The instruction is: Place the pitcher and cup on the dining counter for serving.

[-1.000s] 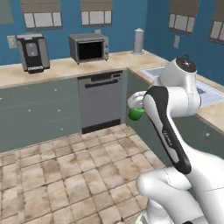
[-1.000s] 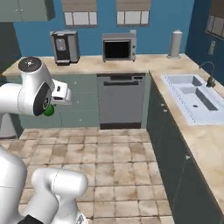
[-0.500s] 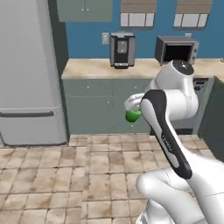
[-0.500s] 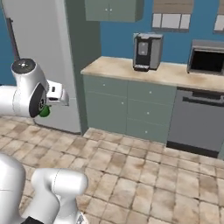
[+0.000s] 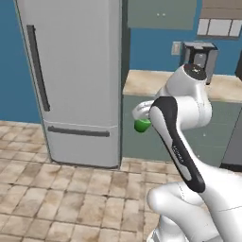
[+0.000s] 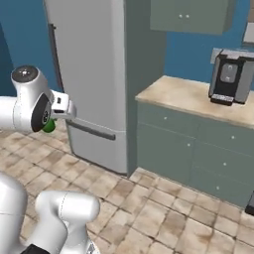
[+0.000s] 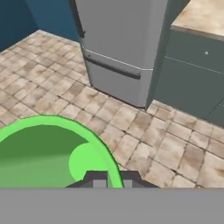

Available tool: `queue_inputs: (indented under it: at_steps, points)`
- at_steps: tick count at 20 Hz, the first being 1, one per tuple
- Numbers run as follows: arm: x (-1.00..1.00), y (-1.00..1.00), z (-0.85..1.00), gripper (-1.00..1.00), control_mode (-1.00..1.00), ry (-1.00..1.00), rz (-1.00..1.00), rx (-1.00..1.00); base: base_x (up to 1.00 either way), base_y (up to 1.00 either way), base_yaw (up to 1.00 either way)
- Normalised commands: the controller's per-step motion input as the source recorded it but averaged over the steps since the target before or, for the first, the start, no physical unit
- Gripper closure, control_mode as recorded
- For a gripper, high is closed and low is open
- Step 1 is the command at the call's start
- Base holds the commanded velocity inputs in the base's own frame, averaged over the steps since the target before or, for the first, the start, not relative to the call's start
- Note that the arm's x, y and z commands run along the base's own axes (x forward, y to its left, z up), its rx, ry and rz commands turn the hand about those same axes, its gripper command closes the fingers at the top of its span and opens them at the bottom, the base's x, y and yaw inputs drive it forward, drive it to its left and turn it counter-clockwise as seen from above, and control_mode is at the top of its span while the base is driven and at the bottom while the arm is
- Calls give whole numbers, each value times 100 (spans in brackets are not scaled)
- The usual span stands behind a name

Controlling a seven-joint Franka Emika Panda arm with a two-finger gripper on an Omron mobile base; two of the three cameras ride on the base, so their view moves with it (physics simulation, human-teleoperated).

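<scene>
- In the hand view, the cup (image 7: pixel 52 153) sits at the lower left, its green rim pinched between my fingertips; my gripper (image 7: pixel 110 178) is clenched on it, above the tiled floor (image 7: pixel 144 131).
- Left base view: fridge (image 5: pixel 75 80) at left, cup (image 5: pixel 141 125) mid-air beside my arm, coffee machine (image 5: pixel 200 59) on the counter (image 5: pixel 142 82) at right.
- I can read no lettering anywhere.

Cup (image 7: pixel 52 153) looks smooth, matt green plastic. Fridge (image 5: pixel 75 80) shows brushed grey metal, faintly sheened. Floor (image 7: pixel 144 135) is rough mottled stone tile. Table (image 6: pixel 198 101) top reads as polished beige marble.
</scene>
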Motion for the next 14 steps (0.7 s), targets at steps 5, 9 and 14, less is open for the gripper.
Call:
queue_inputs:
  at_steps: [5, 9, 14]
  points:
    - [0, 0, 0, 100, 100, 0, 0, 0, 95, 36, 55]
    - [0, 0, 0, 100, 100, 0, 0, 0, 33, 0, 89]
    - [0, 0, 0, 100, 100, 0, 0, 0, 29, 0, 91]
